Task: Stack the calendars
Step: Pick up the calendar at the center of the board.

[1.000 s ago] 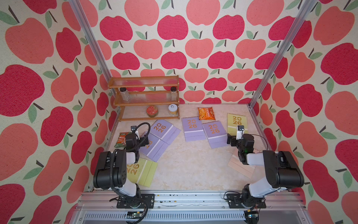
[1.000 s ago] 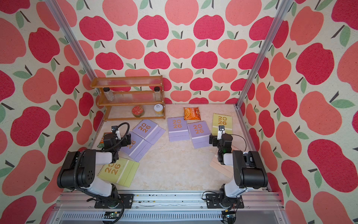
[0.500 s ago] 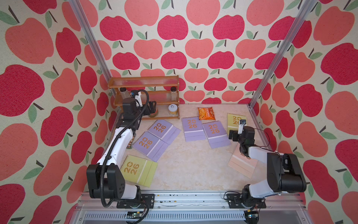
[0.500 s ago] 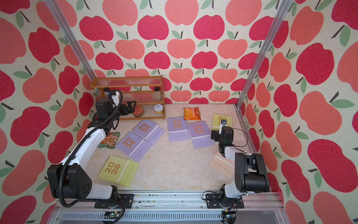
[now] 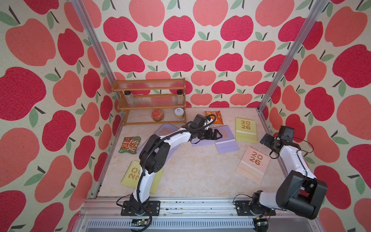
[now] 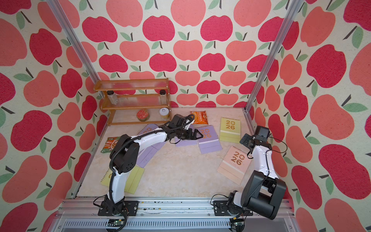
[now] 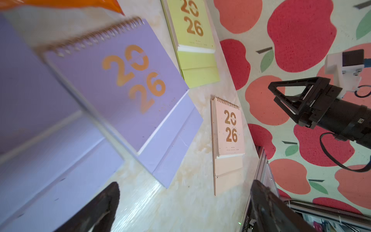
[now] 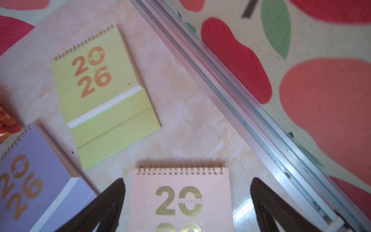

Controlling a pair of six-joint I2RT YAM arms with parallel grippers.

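Hovering with jaws spread wide and empty, your left gripper (image 5: 218, 134) hangs over the far-centre lavender calendar (image 5: 227, 143), which lies flat on the table. Your right gripper (image 5: 264, 140), equally wide and empty, sits above the far edge of the peach calendar (image 5: 253, 163) by the right wall. A yellow-green calendar (image 5: 246, 130) lies farther back.

In both top views the left arm (image 5: 176, 137) hides most of the left lavender calendars (image 5: 163, 128) and part of the near yellow calendar (image 5: 130, 174). The right wrist view cuts off the peach calendar (image 8: 180, 200) below its "20". The left wrist view blurs the closest lavender calendar (image 7: 120, 80).
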